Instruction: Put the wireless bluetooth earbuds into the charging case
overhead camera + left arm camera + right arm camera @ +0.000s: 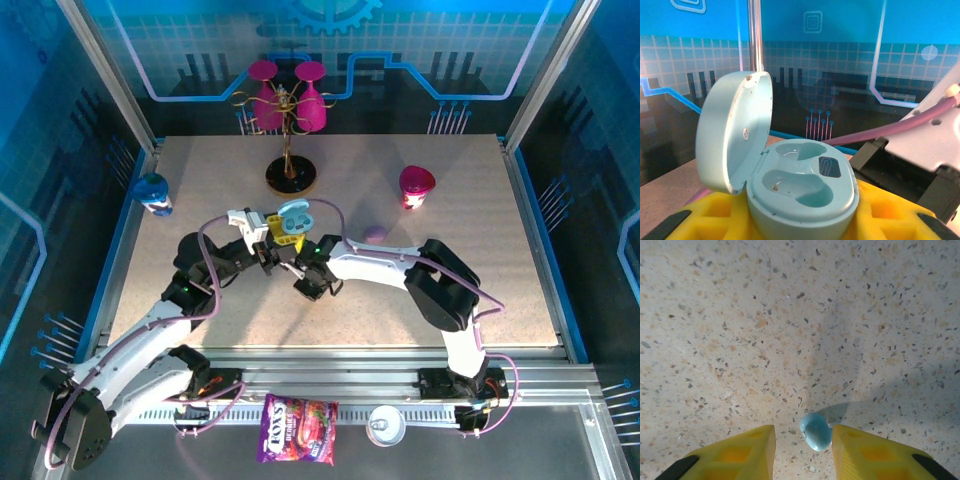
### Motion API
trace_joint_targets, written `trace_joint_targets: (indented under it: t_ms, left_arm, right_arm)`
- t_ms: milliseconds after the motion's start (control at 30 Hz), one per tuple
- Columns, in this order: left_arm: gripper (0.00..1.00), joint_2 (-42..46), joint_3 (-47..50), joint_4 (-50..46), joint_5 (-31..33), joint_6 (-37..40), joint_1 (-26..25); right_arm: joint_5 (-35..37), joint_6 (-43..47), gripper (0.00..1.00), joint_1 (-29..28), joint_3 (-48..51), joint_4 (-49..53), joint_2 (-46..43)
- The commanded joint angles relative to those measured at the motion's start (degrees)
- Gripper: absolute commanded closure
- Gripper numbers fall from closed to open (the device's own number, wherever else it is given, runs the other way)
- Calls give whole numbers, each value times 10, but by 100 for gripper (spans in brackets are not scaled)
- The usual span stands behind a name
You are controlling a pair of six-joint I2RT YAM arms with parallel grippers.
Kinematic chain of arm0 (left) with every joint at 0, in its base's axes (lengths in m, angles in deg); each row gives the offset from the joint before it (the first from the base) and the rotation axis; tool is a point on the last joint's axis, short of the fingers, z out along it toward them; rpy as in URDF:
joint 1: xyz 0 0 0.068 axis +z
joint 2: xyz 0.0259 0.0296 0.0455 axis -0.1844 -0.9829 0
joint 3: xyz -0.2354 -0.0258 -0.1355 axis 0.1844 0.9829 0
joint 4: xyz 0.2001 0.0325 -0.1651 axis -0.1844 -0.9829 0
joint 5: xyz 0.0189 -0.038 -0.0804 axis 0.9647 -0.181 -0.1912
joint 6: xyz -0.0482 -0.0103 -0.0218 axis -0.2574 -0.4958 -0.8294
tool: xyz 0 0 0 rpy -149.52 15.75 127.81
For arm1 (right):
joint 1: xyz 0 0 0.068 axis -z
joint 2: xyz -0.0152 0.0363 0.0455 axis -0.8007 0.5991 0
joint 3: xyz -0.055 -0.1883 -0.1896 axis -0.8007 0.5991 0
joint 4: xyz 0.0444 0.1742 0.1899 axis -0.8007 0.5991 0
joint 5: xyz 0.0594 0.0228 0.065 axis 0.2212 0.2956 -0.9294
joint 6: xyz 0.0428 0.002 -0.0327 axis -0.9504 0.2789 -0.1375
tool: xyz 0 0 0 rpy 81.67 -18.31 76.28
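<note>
- While our left gripper (800,220) clamps the open charging case (805,190), we mind the right gripper (804,436)
- Its jaws stand narrow, not gripping; the blue earbud (815,431) lies between them, off-centre
- We centre, then close gently

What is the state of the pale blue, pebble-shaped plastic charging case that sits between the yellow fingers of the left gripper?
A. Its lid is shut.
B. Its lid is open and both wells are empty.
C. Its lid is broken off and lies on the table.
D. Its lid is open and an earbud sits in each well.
B: in the left wrist view the pale blue charging case has its lid raised, and both wells are bare.
</note>
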Motion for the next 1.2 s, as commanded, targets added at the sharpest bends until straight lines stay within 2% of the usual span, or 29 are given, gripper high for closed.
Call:
trace_joint_targets:
  t_ms: [0, 367, 733, 967, 1167]
  left_arm:
    - [67, 1, -16, 10, -2, 5, 2]
    - [67, 4, -11, 8, -2, 5, 2]
    - [67, 6, -9, 9, -3, 3, 2]
    - [67, 6, -7, 12, 2, 0, 2]
    - [67, 4, -7, 13, 5, -2, 2]
  right_arm:
    - [15, 10, 67, -6, -27, 43, 22]
    - [26, 19, 71, -4, -42, 52, 47]
    - [37, 7, 82, 3, -43, 52, 54]
    - [30, -3, 83, 10, -30, 46, 18]
    - [-27, -35, 82, 41, 12, 13, -42]
